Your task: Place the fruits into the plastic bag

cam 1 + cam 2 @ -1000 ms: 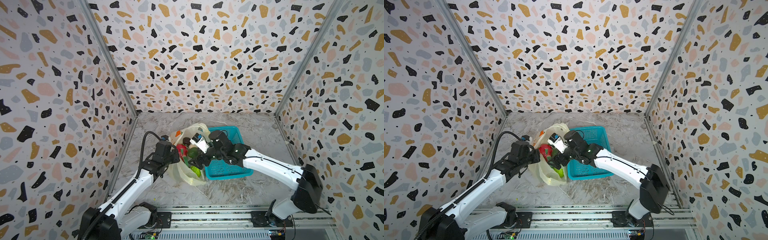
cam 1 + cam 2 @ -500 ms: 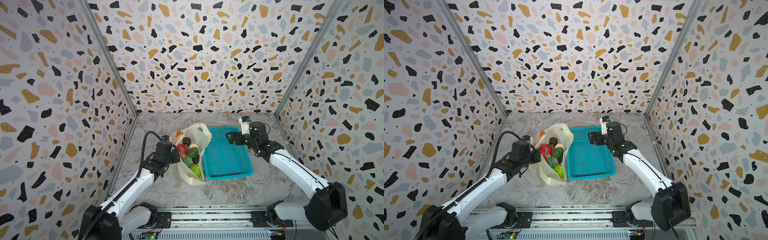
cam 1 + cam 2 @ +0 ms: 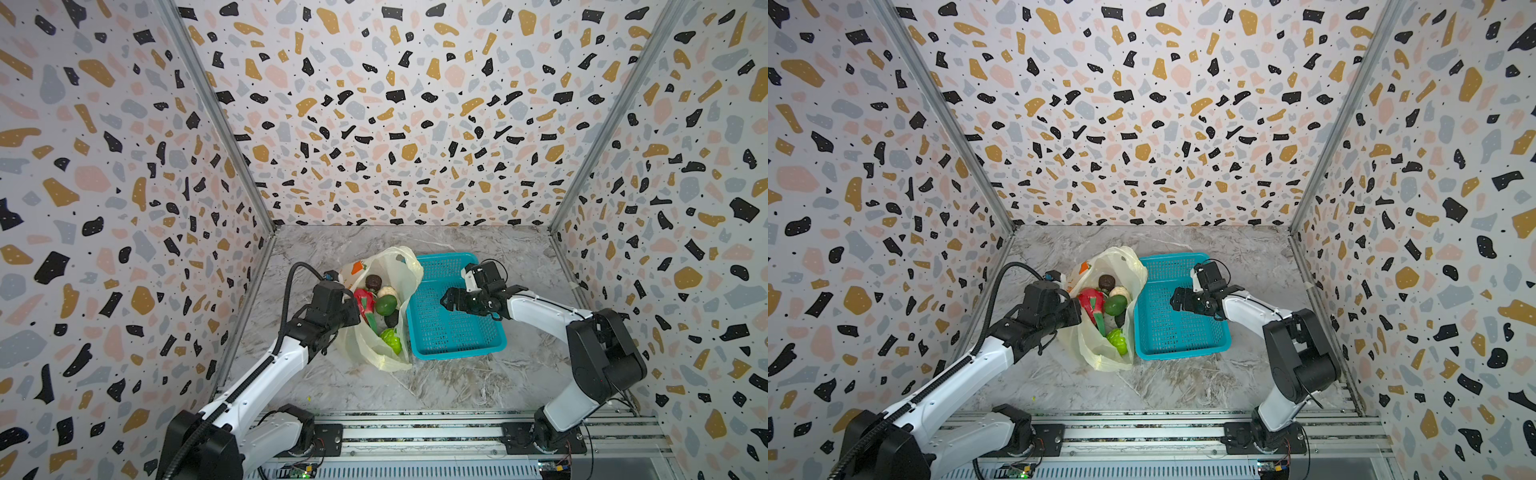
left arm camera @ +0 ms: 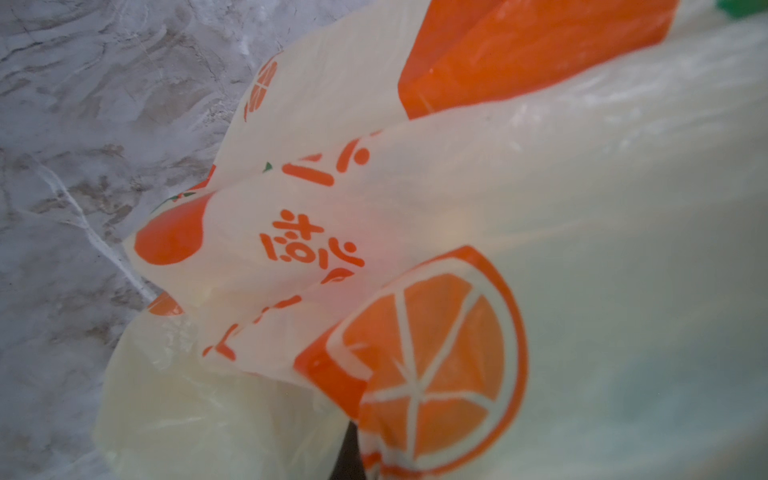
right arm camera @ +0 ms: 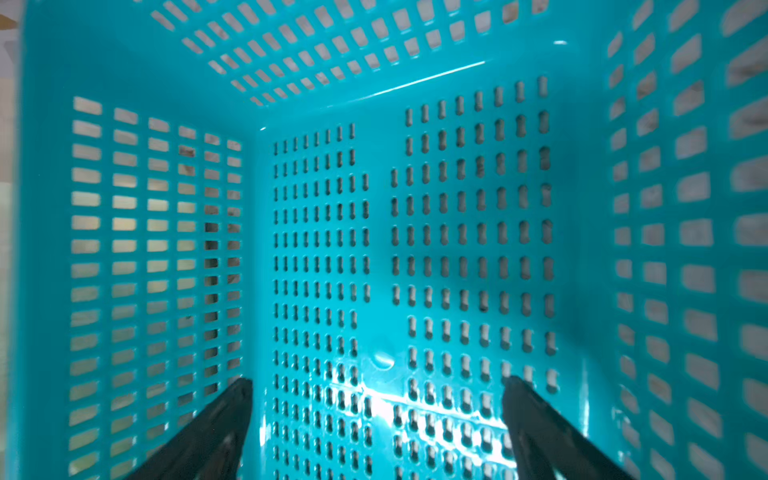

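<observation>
The plastic bag (image 3: pixel 405 266) (image 3: pixel 1128 262) stands open left of the teal basket. Inside lie the fruits: a red dragon fruit (image 3: pixel 365 301) (image 3: pixel 1091 300), a smooth green one (image 3: pixel 385 305) (image 3: pixel 1115 305), a bumpy green one (image 3: pixel 390 340) (image 3: pixel 1117 340), a dark brown one (image 3: pixel 373 282) and a pale one (image 3: pixel 387 291). My left gripper (image 3: pixel 354 313) (image 3: pixel 1077 313) is shut on the bag's left rim. The left wrist view is filled by the bag's orange print (image 4: pixel 415 208). My right gripper (image 3: pixel 449 300) (image 3: pixel 1177 300) (image 5: pixel 378 386) hovers open over the basket with nothing between its fingers.
The teal mesh basket (image 3: pixel 457 351) (image 3: pixel 1183 351) (image 5: pixel 457 228) sits on the marble floor right of the bag, touching it. Speckled walls close in the left, back and right sides. The arms' base rail runs along the front.
My right gripper has left the bag's mouth, swung out to the basket's far right corner, then come back over the basket's middle. The left gripper and the bag have stayed put.
</observation>
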Tool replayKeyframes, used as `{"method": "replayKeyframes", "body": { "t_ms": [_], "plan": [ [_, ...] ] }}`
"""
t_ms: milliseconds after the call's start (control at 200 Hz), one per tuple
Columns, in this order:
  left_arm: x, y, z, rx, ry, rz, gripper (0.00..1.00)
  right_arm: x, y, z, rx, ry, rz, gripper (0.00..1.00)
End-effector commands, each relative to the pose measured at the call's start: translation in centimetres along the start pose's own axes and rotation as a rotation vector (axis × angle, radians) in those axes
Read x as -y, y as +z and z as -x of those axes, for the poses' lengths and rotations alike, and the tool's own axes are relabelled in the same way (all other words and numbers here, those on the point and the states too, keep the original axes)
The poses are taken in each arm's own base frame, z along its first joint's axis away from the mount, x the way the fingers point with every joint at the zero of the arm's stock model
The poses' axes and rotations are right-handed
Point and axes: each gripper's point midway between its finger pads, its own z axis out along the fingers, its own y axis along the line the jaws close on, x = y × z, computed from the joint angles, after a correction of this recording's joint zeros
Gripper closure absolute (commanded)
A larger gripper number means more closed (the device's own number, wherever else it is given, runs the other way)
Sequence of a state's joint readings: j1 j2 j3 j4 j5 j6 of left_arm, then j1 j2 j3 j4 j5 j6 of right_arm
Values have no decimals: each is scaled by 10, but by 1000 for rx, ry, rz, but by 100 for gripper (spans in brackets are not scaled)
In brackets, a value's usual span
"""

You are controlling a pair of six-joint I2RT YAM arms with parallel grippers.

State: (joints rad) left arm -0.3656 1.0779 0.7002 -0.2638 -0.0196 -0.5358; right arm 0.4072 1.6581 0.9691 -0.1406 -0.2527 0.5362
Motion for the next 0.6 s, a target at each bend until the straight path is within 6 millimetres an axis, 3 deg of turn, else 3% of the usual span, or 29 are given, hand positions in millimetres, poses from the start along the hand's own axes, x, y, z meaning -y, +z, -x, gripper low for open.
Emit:
{"method": "replayKeyframes", "body": {
  "t_ms": [0, 175, 305, 441, 596],
  "plan": [
    [6, -5, 9, 30, 1, -23, 100, 22, 0, 32, 78, 38, -74, 5],
    [6, -6, 11, 33, 9, -19, 100, 59, -10, 61, 121, 87, -140, 5],
    [5, -7, 12, 37, 14, -12, 100, 62, -30, 85, 178, 63, -149, 5],
    [5, -6, 11, 35, 13, -14, 100, 19, -45, 90, 190, -66, -36, 5],
    [7, -4, 14, 35, 13, -17, 100, -72, -73, 63, 203, -349, 137, 8]
  ]
}}
